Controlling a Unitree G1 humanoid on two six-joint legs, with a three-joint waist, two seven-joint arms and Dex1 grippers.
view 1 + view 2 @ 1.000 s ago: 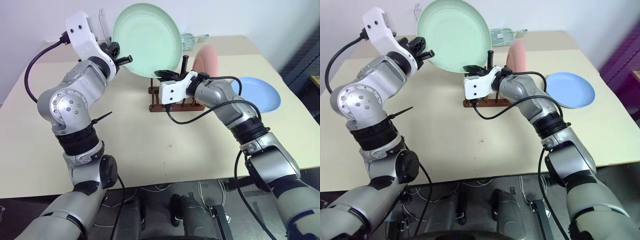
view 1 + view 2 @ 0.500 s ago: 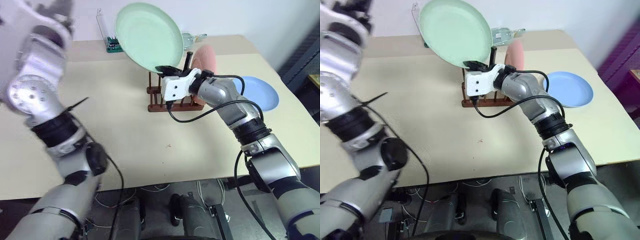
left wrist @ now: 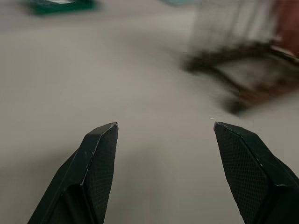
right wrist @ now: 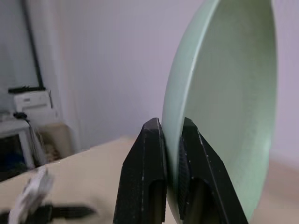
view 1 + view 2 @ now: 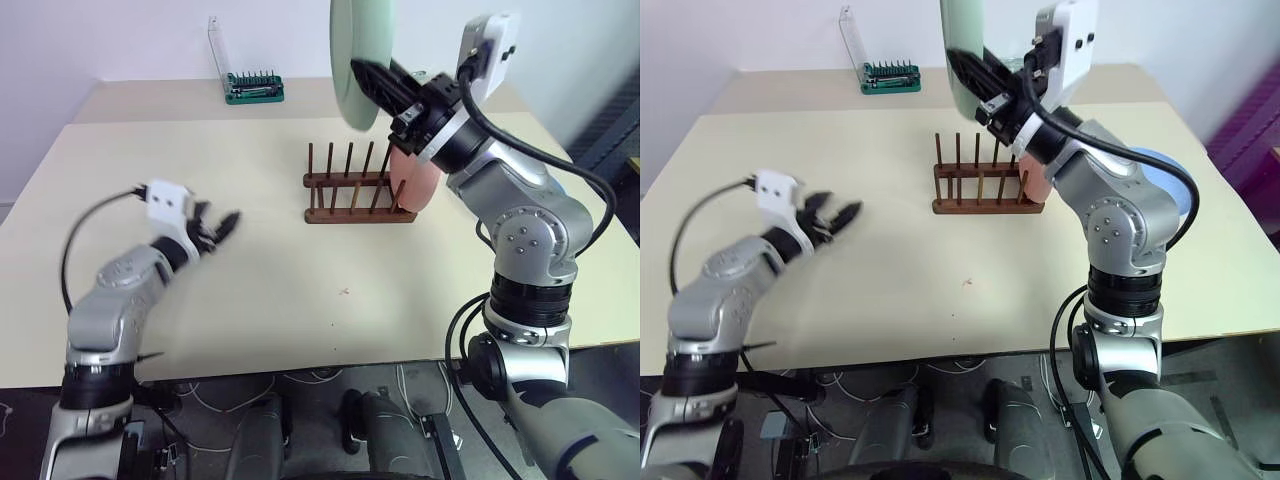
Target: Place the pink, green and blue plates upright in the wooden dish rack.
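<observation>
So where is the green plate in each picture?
Left eye view: green plate at top middle, edge-on, above the wooden dish rack.
Right eye view: top middle, above the rack.
Left wrist view: no plate; the rack is blurred.
Right wrist view: middle right, pinched by the right gripper.

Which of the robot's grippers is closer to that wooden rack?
Right gripper, holding the green plate just above the wooden rack. Left gripper hovers open, well off to its side.
</observation>
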